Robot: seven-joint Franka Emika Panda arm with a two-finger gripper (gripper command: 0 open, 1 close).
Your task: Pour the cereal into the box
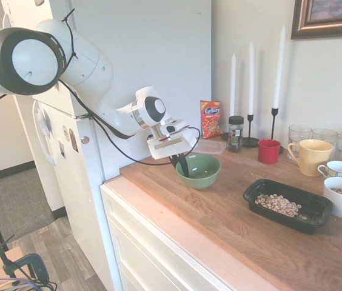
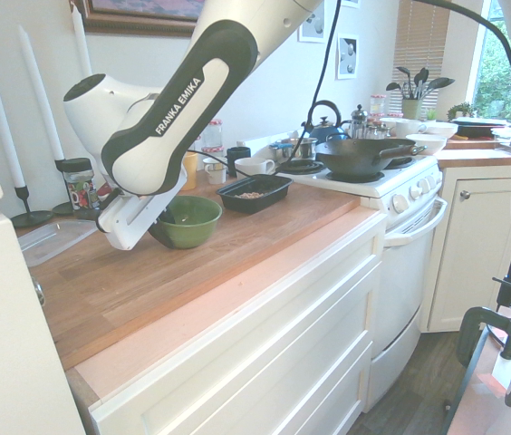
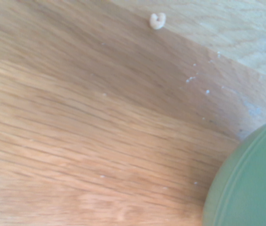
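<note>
Gripping the bowl [image 1: 199, 170] by its rim at nine o'clock — gripper [image 1: 181, 165] clenched there. Light, rigid, smooth; best held right on that rim. Cereal [image 1: 278, 204] lying in the box [image 1: 256, 188], at four o'clock from bowl. Fingertips hidden by rim; bowl's contents impossible to make out — one stray piece [image 3: 157, 20] on counter [image 1: 219, 212].

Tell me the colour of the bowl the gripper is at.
Green: the bowl shows best in the first exterior view, beside the black box of cereal.

Green bowl [image 3: 251, 183] cut off by wrist view's edge, blurred. Gripper [image 1: 182, 165] fingertips hidden behind bowl rim; gripper visible in second exterior view.
</note>
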